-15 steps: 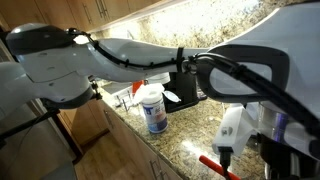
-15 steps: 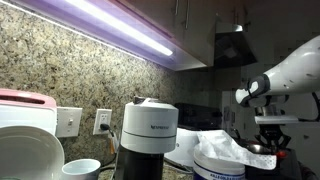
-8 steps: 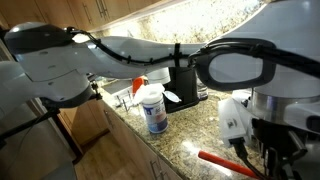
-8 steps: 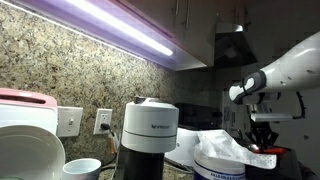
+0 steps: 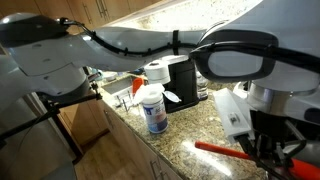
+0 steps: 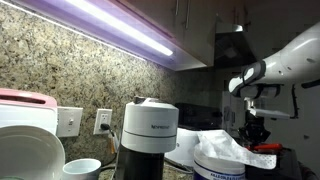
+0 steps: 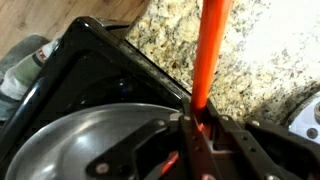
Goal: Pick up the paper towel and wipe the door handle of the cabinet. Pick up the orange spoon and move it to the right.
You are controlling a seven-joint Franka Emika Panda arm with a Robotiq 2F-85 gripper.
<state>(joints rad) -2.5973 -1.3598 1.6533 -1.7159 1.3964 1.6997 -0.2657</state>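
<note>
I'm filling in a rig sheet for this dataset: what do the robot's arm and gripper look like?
The arm is made of bulky, rounded, glossy white shells, with a thick black ring at one joint. A black cable runs along it. The gripper is black, with blocky, angular fingers.

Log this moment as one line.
gripper: shut on orange spoon | spoon: handle over granite counter | step: spoon not yet placed
</note>
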